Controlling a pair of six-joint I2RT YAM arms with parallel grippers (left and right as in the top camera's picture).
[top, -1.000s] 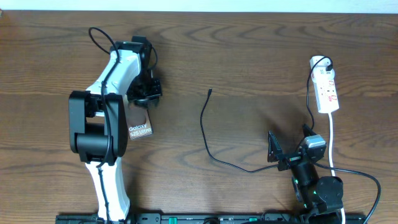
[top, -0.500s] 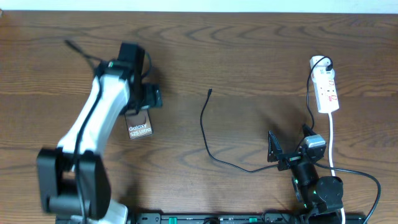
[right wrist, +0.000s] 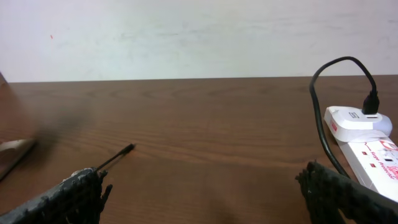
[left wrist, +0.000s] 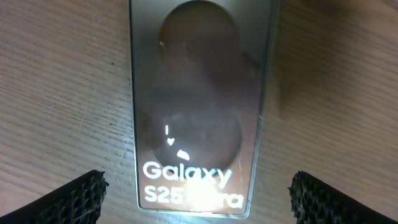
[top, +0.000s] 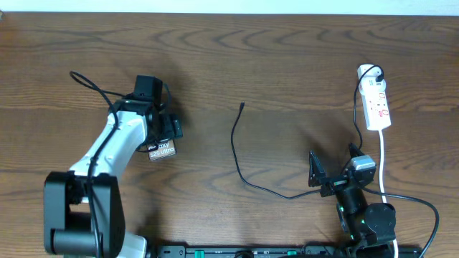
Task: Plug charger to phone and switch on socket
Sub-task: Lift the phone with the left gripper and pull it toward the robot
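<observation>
Left hand (top: 163, 131) spread above phone (top: 162, 151); charger (top: 234, 140) lies between phone and socket (top: 377, 106).

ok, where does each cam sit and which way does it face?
Overhead: fixed above the table, looking straight down; both arms show, left gripper over the phone.
Left wrist: faces down at the phone; own fingertips in bottom corners.
Right wrist: low, faces across the table toward the wall; charger and socket ahead, own fingertips below.
Shared: phone, overhead and left wrist; charger and socket, overhead and right wrist.
</observation>
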